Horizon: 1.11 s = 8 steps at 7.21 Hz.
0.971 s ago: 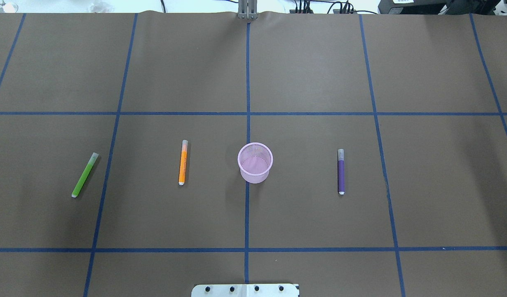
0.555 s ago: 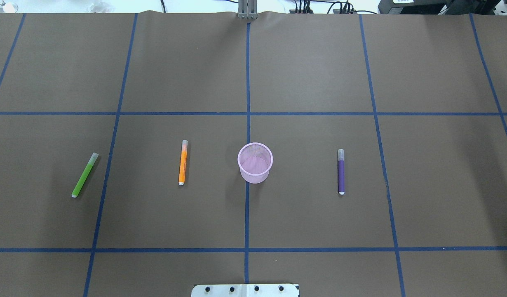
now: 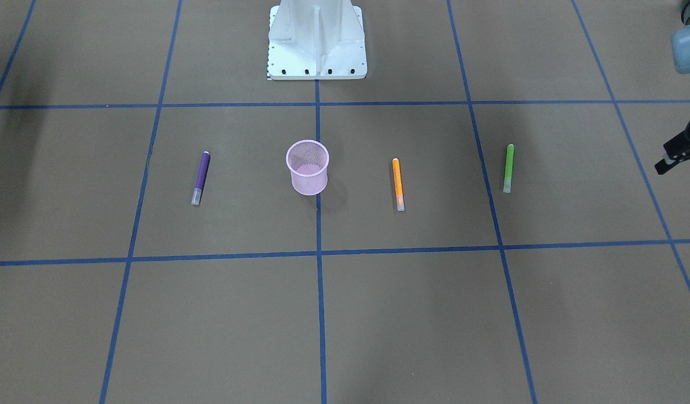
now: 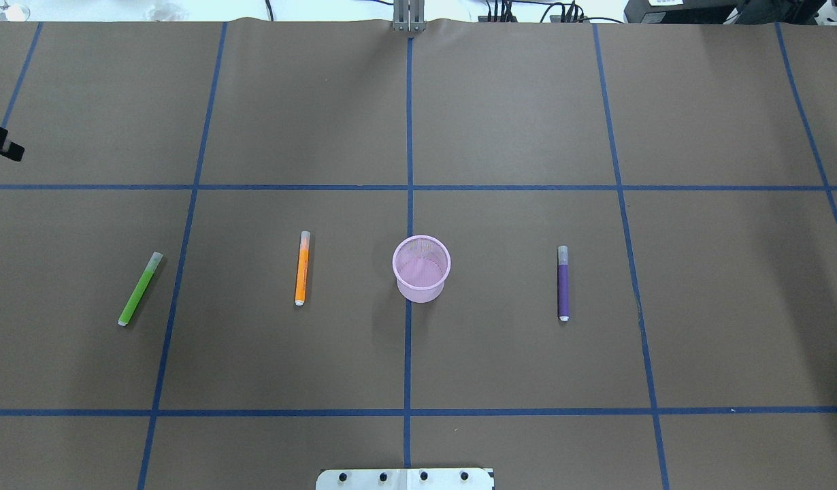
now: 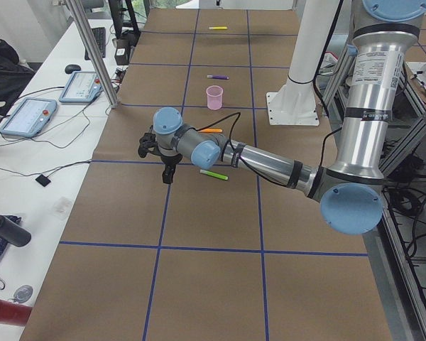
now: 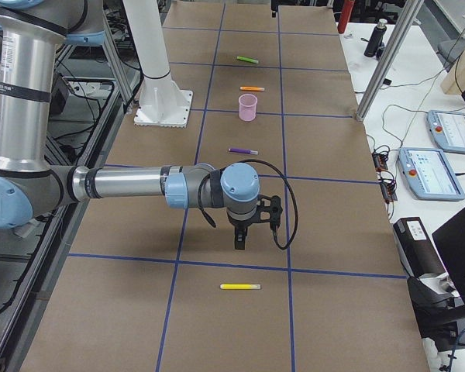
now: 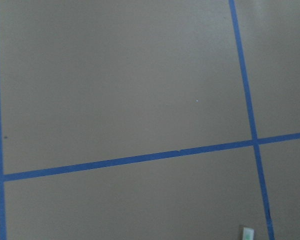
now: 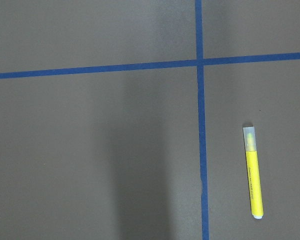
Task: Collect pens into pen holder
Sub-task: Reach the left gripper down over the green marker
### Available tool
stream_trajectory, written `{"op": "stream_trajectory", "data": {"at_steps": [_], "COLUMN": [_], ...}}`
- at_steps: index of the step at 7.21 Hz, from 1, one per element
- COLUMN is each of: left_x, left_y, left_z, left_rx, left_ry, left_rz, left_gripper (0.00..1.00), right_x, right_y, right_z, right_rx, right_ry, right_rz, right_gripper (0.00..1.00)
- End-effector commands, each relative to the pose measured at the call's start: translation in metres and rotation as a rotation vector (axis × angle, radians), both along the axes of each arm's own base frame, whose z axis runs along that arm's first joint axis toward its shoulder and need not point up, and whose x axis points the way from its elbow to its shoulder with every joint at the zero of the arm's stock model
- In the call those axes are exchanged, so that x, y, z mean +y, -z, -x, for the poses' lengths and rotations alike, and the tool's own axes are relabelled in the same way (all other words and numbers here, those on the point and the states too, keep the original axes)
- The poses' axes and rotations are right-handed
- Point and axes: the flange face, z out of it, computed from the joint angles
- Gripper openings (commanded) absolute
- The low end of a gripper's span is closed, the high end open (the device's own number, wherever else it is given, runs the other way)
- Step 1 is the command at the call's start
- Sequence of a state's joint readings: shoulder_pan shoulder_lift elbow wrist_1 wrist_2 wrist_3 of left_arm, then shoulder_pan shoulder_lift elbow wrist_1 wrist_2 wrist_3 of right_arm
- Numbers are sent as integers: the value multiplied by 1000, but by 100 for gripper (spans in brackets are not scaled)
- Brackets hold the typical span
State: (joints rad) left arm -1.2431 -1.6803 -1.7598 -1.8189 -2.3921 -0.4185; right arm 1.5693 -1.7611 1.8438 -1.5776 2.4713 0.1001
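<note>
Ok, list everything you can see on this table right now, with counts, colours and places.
Pen holder: one, pink mesh, upright at the table's centre, empty.
Orange pen: one, orange, lying on the holder's left.
Green pen: one, green, lying further left, tilted.
Purple pen: one, purple, lying on the holder's right.
Yellow pen: one, yellow, lying far out on the right.
Table: one, brown cover, blue tape grid.
Base mount: one, white, robot's edge.
Left end effector: one, black, above the table's left end; opening unclear.
Right end effector: one, black, near the yellow pen; opening unclear.

Brown table (image 4: 514, 109) gridded with blue tape (image 4: 409, 136); white side benches (image 5: 21, 206) carry teach pendants (image 5: 28, 116); aluminium posts (image 5: 92, 53) stand alongside.
</note>
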Motion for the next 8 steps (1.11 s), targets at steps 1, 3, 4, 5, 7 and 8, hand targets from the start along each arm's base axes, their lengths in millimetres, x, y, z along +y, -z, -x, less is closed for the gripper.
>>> {"op": "stream_trajectory", "data": {"at_steps": [1,3,4,5,7,8], "left_x": [24,56,65,68,73,70], "left_y": [20,38,38,30,6,-7], "left_z": [-60,-133,-153,-166,-188,-192], "left_rx": [-61,-117,-107,-87,-79,-68], "left_ry": [-68,-55,-57,-43,-76,-77], "left_rz": [-74,-59,-84,-85,-93,-106], "left_gripper": [99,97,97,97,97,97], "right_x": [0,-19,-19,-16,-14,-14], "right_y": [-1,16,13,10,-6,-9], "right_z": [3,16,16,17,21,21], "right_rx": [6,8,7,-2,8,2], "right_ry": [9,38,40,41,49,51], "right_rz": [0,-36,-33,-24,3,6], "right_gripper": [100,100,100,100,100,100]}}
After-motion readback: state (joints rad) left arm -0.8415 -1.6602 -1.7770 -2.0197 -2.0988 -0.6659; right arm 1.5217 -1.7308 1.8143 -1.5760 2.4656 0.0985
